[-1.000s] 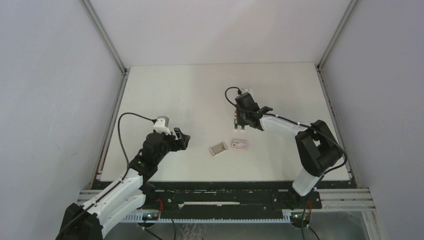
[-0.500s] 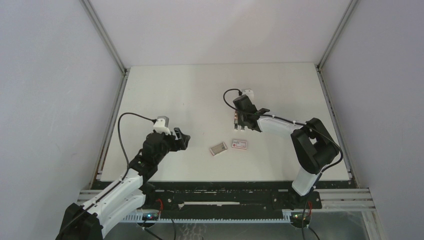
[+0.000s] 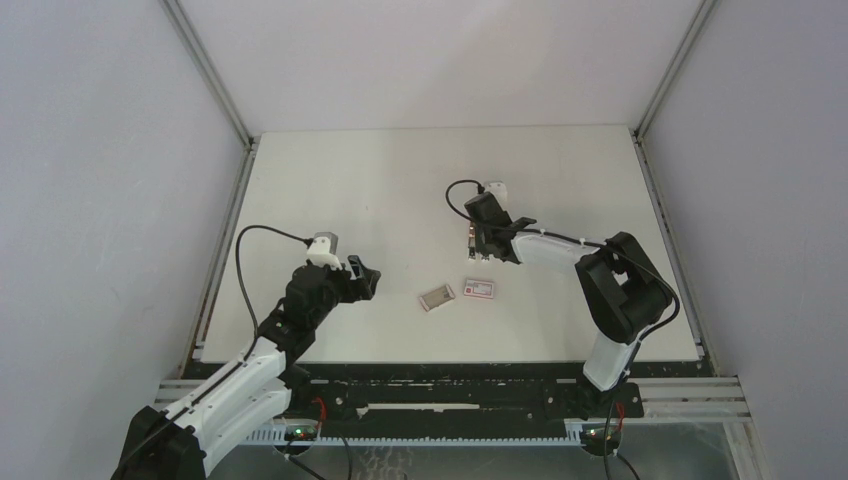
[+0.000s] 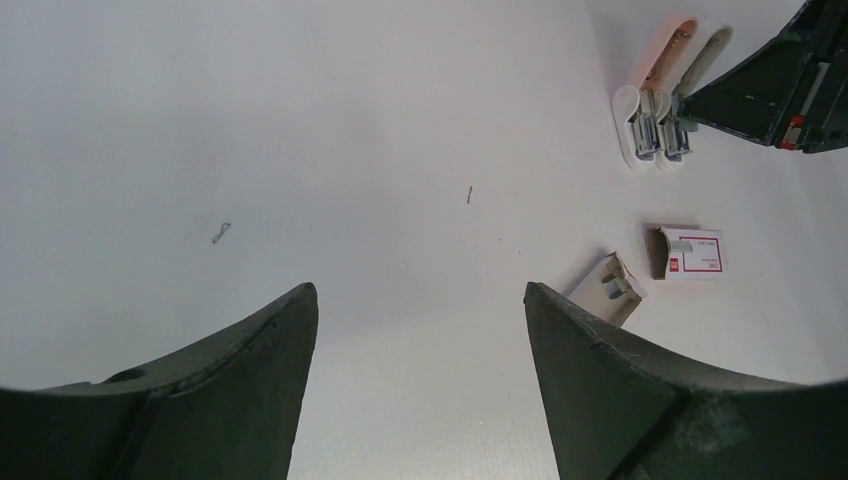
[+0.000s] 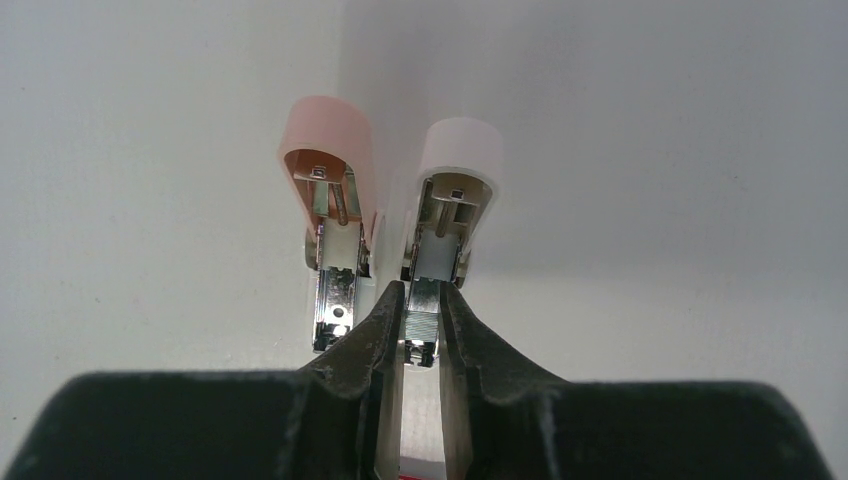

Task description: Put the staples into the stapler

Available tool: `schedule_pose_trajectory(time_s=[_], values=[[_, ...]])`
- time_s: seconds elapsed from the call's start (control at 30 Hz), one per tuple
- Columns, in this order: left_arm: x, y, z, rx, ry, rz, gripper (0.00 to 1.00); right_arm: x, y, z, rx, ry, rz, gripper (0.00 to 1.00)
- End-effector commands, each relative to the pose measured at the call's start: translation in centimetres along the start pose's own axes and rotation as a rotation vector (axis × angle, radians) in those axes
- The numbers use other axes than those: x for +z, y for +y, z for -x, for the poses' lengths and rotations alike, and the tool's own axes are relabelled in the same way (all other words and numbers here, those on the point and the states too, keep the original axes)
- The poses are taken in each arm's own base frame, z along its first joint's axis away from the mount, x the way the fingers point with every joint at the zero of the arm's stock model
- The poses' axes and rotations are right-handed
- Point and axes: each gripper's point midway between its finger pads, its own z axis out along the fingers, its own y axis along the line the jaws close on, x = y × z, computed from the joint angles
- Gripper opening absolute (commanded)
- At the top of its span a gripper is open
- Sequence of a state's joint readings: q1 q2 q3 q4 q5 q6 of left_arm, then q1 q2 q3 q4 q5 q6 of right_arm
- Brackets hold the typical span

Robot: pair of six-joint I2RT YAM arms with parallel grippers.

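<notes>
One strip of staples pinched at the white stapler's metal rail in my narrowed right gripper (image 5: 415,292), pink stapler (image 5: 325,132) just beside, more staples (image 3: 437,296) apparently in slid-out tray (image 4: 606,272) nearer me than that gripper, carton (image 3: 480,289) alongside, left gripper (image 4: 418,292) wide, empty, well apart.

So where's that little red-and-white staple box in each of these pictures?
Top view: near the middle, the staple box lies just right of its pulled-out tray.
Left wrist view: lower right.
Right wrist view: not clearly in it.
Shared landmark: the two small staplers, just beyond the box.
</notes>
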State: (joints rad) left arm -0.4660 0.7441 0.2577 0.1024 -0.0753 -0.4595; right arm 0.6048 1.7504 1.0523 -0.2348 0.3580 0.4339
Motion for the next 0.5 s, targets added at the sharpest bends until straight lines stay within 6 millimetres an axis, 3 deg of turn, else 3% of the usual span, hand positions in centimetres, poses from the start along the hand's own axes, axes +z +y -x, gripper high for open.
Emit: schedule_pose_trajectory(time_s=[0.0, 0.47], values=[[-0.05, 0.10, 0.33, 0.008, -0.026, -0.005, 0.80, 0.29, 0.27, 0.45, 0.035, -0.026, -0.010, 0.13], [-0.05, 0.08, 0.31, 0.008, -0.025, -0.006, 0.80, 0.42, -0.22, 0.22, 0.041, -0.023, -0.031, 0.13]])
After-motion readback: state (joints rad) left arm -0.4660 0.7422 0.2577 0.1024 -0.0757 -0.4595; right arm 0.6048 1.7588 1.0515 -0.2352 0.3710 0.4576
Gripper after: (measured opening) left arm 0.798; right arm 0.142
